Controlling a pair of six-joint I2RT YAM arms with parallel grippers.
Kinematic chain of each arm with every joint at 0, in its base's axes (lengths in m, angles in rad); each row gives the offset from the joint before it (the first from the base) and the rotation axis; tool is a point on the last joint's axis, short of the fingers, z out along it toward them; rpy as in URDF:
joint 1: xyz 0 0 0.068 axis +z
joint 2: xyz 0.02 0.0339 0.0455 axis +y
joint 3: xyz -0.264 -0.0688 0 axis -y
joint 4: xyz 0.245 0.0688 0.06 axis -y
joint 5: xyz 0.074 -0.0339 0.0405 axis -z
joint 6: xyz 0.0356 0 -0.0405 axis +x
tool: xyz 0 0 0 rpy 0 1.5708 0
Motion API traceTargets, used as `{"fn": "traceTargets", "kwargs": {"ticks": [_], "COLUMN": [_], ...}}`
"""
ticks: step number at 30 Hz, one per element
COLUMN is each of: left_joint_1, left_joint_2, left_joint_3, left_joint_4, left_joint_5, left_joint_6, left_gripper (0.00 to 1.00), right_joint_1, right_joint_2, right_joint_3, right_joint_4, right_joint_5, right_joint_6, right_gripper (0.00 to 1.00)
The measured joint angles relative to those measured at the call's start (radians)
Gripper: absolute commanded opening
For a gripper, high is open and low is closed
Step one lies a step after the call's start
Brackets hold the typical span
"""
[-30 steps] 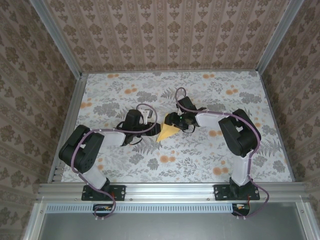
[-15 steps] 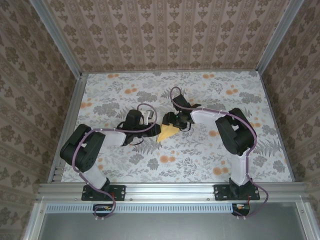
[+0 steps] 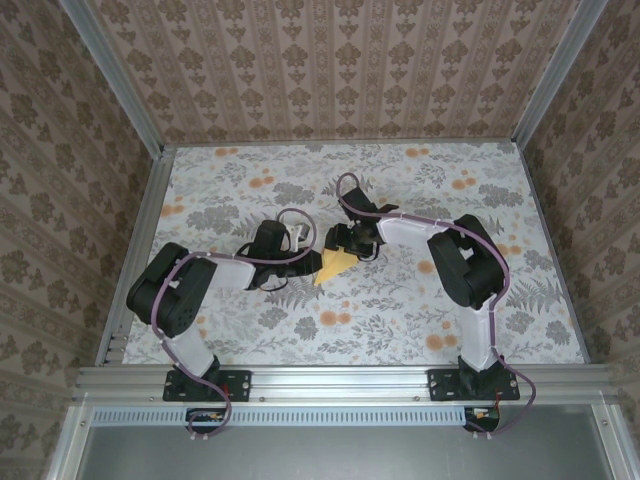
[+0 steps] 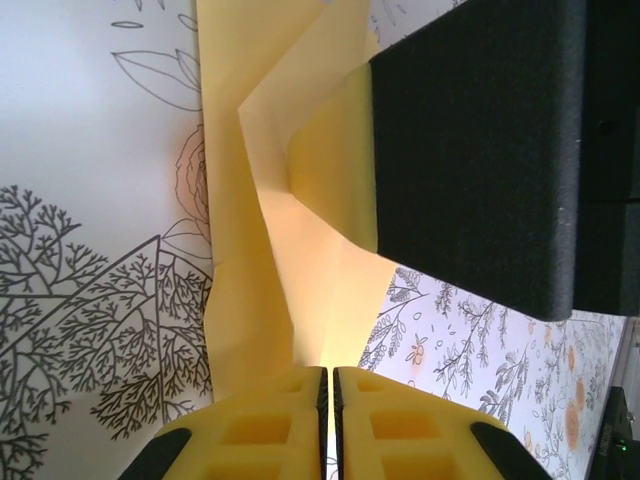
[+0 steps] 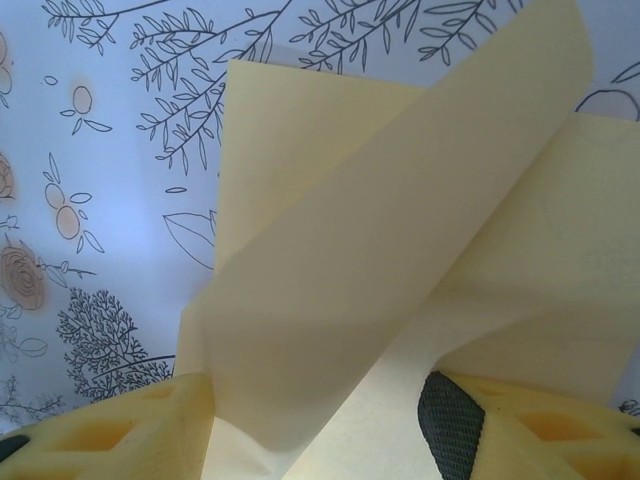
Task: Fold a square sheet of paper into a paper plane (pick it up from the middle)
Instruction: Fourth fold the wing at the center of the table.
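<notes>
Top external: the paper, creased into a pointed wedge, lies at the middle of the worktop.
Left wrist: the left gripper has its pads together, pinching the paper's near fold.
Right wrist: the right gripper stands wide, straddling a raised layer without clamping it.
Risk: with one end pinned, a sideways pull could tear the paper or skew the crease.

Bright even light, soft shadows; the paper glows translucent close-up.
</notes>
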Motion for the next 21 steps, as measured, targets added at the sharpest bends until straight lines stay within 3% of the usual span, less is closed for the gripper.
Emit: {"fn": "traceTargets", "kwargs": {"ticks": [21], "left_joint_1": [0.002], "left_joint_2": [0.002], "left_joint_3": [0.019], "left_joint_4": [-0.079], "left_joint_5": [-0.042], "left_joint_6": [0.000], "left_gripper": [0.12], "right_joint_1": [0.027], "right_joint_2": [0.049], "right_joint_3": [0.089], "right_joint_4": [-0.119], "right_joint_5": [0.090], "right_joint_6": [-0.005], "right_gripper": [0.54]}}
